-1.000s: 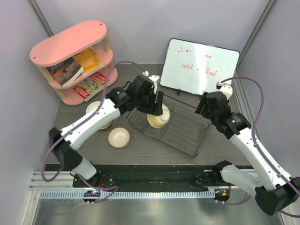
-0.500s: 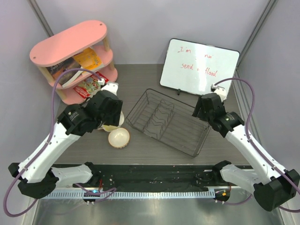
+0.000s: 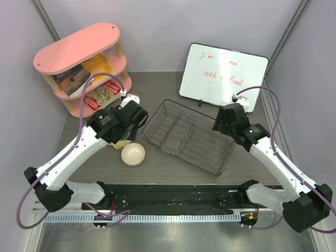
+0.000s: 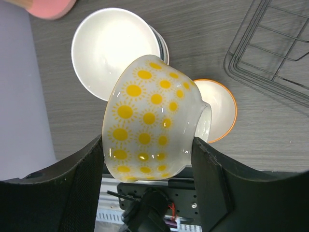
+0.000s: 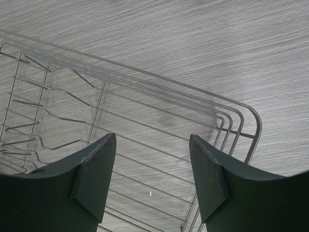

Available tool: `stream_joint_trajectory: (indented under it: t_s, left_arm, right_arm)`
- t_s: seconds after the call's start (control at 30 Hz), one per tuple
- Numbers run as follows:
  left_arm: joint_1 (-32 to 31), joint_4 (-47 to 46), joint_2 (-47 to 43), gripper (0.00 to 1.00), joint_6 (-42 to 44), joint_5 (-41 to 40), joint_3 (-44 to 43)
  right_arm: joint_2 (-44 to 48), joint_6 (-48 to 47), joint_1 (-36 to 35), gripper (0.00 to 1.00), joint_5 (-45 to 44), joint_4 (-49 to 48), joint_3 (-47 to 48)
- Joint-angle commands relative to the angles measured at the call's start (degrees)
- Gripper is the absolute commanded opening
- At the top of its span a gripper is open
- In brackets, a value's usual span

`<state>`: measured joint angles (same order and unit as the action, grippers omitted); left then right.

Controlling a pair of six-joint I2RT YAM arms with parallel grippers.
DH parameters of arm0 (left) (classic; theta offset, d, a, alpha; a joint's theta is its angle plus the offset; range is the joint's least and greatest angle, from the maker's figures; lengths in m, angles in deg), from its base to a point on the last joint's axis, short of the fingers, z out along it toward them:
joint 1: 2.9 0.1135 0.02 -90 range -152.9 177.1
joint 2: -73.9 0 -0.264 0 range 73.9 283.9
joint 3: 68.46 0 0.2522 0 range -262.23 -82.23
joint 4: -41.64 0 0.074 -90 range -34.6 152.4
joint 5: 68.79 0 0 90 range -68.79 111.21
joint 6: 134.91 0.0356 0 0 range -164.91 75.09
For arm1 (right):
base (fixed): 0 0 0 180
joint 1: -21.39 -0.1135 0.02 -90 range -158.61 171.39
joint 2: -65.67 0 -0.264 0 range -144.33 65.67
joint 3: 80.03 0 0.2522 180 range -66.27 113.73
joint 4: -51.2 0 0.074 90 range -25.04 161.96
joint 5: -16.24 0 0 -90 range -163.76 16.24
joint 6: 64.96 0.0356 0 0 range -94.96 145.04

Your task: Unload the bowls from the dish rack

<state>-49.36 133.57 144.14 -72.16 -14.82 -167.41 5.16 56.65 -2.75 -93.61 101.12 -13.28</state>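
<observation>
Here, grips the yellow sun-patterned bowl point(image 4: 145, 111) in the left gripper point(image 4: 149, 162), jaws spread wide against its sides, bowl tipped sideways and lifted off the table point(image 3: 157, 86). Hangs left of the dish rack point(image 3: 177, 129), apart from it. Directly underneath: a white bowl point(image 4: 106, 53) nested in another whose dark rim just peeks out, and an orange-rimmed bowl point(image 4: 219, 104) just beside. Inside the rack, bare wire and upright prongs. Over the rack's far right corner, the right gripper point(image 5: 152, 150), jaws well apart, gripping nothing. Further back, a pink shelf point(image 3: 79, 47) with books at the left and a whiteboard point(image 3: 223, 73) with red writing behind the rack.
</observation>
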Motion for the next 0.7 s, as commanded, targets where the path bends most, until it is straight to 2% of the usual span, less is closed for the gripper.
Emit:
stream_joint_trajectory:
  t_s: [0.0,0.1,0.27,0.67]
  left_arm:
    - [-3.01,11.38,6.55,0.0,-7.37,-4.21,0.19]
    - [-7.59,13.67,9.21,0.0,-14.49,-8.35,2.04]
    - [-8.47,15.16,10.44,0.0,-19.94,-10.19,6.34]
    - [-7.6,17.02,10.88,0.0,-23.2,-11.96,13.11]
  right_arm:
    - [-0.31,-0.68,0.32,0.68,0.87,-2.41,0.8]
    - [-0.31,-0.94,0.41,0.67,1.05,-2.59,0.8]
    - [-0.66,-2.61,0.59,0.67,2.36,-3.03,0.71]
    - [-0.66,-3.32,1.11,0.67,3.95,-3.38,-0.52]
